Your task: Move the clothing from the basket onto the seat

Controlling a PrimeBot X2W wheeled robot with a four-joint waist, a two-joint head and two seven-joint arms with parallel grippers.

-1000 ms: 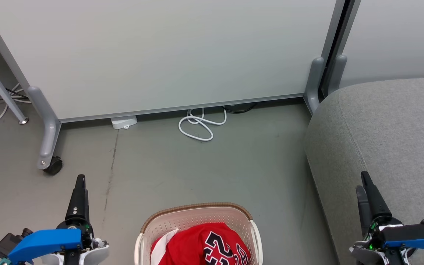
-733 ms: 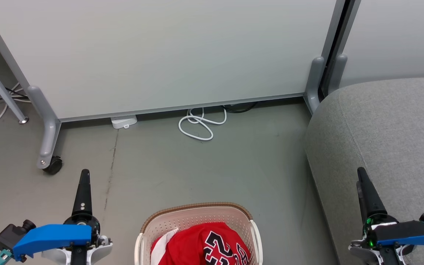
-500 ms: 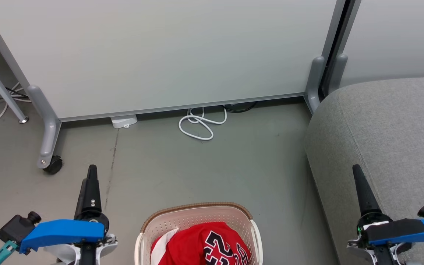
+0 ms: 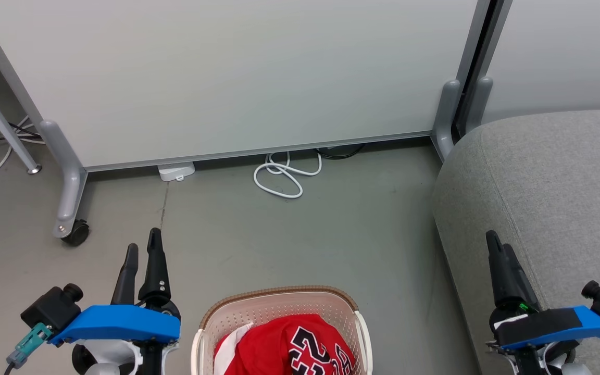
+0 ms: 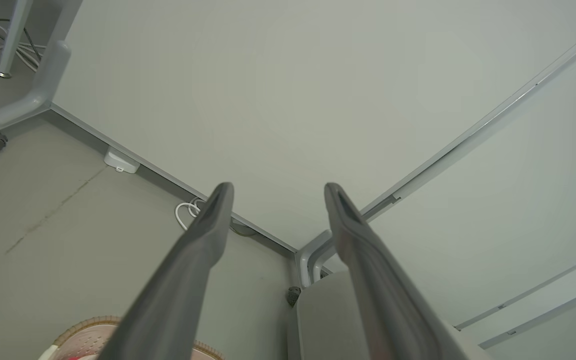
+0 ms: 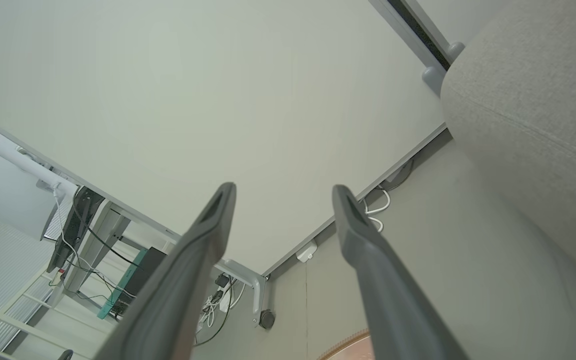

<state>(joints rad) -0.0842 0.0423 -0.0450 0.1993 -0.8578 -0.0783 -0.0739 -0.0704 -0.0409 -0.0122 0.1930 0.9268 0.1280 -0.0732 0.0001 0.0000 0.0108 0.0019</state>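
Red clothing (image 4: 284, 346) heaped in basket (image 4: 279, 292), 6 o'clock in head view. Seat (image 4: 555, 177) at 3 o'clock, clothing not on it yet. Left gripper (image 4: 143, 238) at 8, right gripper (image 4: 497, 240) at 4 over seat edge: both finger pairs apart, empty. Step, I judge: reach in. Pitch wrist down, clear rim, pinch thick fold, not hem. Head view gives jersey numbers; wrist views face panel (image 5: 268, 100), basket rim at bottom edge. Right wrist view adds desk (image 6: 103, 225), cables (image 6: 218, 300) behind panel.
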